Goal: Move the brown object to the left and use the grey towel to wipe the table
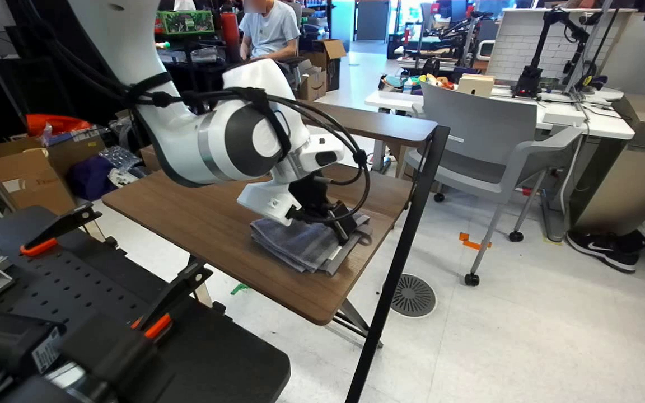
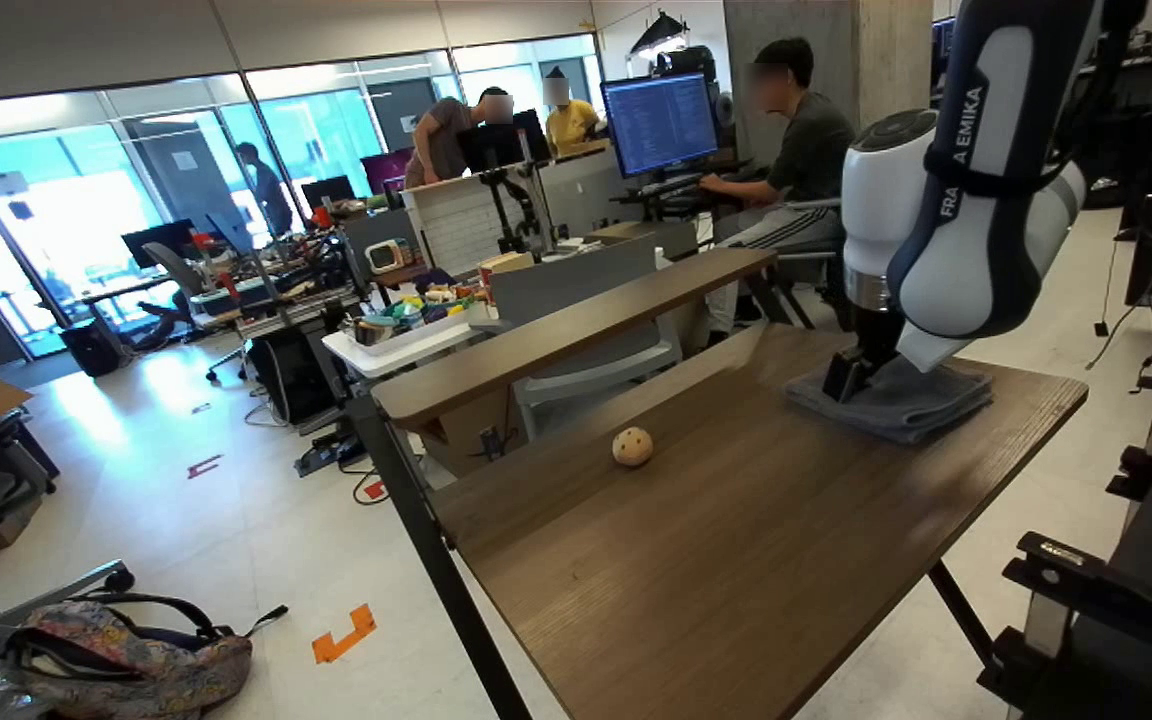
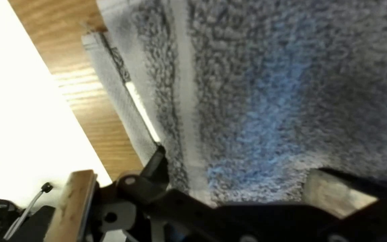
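Observation:
The brown object (image 2: 632, 447), a small tan ball with dark spots, sits on the brown table (image 2: 736, 540), well apart from the gripper. Only an exterior view shows it. The grey towel (image 1: 300, 240) lies folded in layers near one end of the table, and the towel (image 3: 264, 84) fills most of the wrist view. Pointing down at the cloth, my gripper (image 3: 239, 160) is open. Its fingers (image 3: 156, 164) stand wide apart with towel surface showing between them; the fingertips are at the cloth, but whether they press into it I cannot tell.
A raised brown shelf (image 2: 576, 330) runs along the table's long side, with a black post (image 1: 406, 252) at its end. A grey chair (image 1: 479, 134) stands beyond it. A black bench (image 1: 221, 347) with clamps (image 1: 174, 296) lies opposite.

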Tool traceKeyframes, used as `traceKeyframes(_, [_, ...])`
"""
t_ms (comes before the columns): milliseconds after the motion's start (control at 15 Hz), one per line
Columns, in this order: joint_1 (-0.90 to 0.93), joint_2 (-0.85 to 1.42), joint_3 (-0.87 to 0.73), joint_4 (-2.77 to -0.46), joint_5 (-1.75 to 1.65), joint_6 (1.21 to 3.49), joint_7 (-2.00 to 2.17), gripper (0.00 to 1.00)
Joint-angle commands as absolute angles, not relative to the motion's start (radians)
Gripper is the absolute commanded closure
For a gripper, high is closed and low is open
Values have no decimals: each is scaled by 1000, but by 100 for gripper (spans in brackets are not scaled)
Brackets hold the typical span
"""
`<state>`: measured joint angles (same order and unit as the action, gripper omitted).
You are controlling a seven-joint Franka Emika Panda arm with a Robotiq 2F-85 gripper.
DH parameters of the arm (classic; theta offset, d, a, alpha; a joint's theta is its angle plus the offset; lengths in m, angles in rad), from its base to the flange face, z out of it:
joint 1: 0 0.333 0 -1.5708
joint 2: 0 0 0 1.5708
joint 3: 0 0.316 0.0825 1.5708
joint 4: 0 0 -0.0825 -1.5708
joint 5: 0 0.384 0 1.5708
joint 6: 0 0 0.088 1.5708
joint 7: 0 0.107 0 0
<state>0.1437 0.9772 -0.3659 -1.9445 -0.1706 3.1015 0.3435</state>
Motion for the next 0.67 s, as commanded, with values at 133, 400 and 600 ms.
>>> traceKeyframes(133, [201,808,-340,-2289,-160,3087,156,0])
traceKeyframes(400, [212,801,-341,-2276,-143,3062,135,0])
traceKeyframes(600, [227,786,-337,-2295,-147,3042,137,0])
